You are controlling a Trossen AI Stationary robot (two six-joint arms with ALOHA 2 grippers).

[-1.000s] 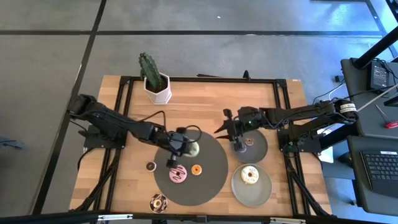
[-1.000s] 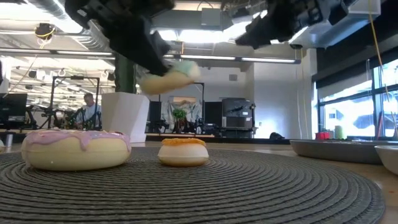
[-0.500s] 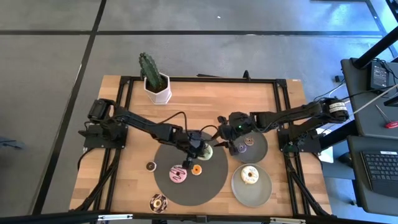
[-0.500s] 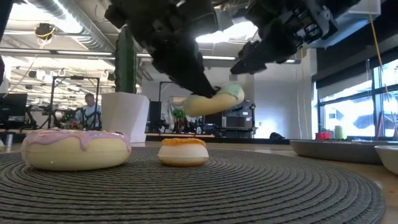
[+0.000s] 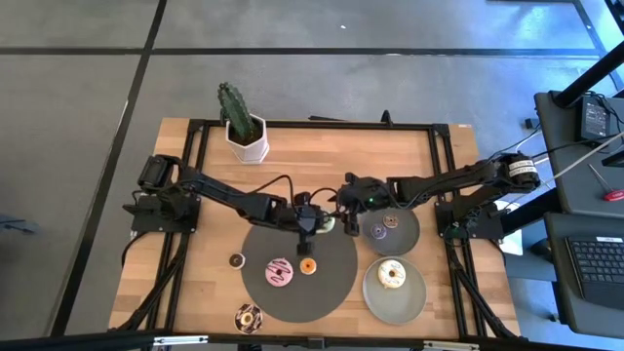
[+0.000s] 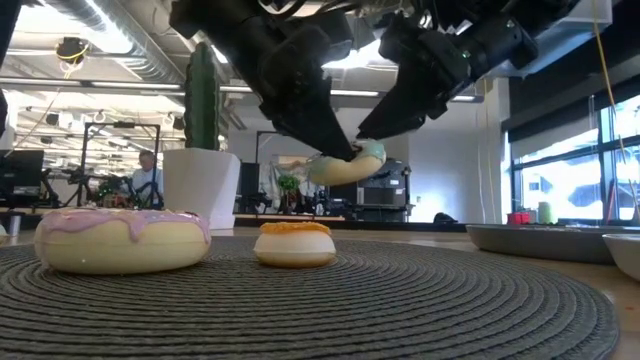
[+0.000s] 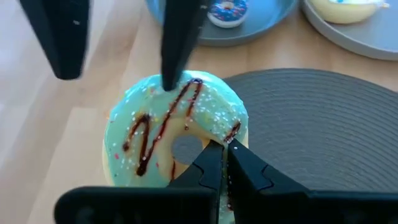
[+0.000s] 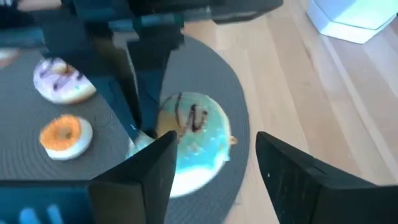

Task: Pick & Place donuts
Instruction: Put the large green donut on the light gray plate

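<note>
My left gripper (image 5: pixel 314 224) is shut on a pale green donut (image 5: pixel 327 225) with chocolate drizzle, held above the far edge of the dark round mat (image 5: pixel 331 278). In the low view the donut (image 6: pixel 345 165) hangs in the air, tilted. My right gripper (image 5: pixel 343 216) is open right beside it, and in the right wrist view its fingers stand on either side of the donut (image 8: pixel 193 134). A pink donut (image 5: pixel 280 273) and an orange mini donut (image 5: pixel 308 265) lie flat on the mat. My left gripper pinches the green donut's ring (image 7: pixel 231 134) beside the hole, between its two shut fingers. It comes slanting down from the table's left. The donut is lifted clear of the mat and tilted. My right gripper has one fingertip (image 7: pixel 168 81) at the donut's opposite rim; I cannot tell whether it touches.
A grey plate (image 5: pixel 409 234) right of the mat holds a purple mini donut (image 5: pixel 390 221); a second plate (image 5: pixel 414 297) holds a cream donut (image 5: pixel 392 275). A brown mini donut (image 5: pixel 237 260) and a chocolate-sprinkled donut (image 5: pixel 247 317) lie on the wood. A potted cactus (image 5: pixel 242 122) stands at the far edge.
My left gripper has carried the green donut toward the table's right, from over the mat's far middle part to its far right edge. My right gripper has come down to the donut and now straddles it, still open.
</note>
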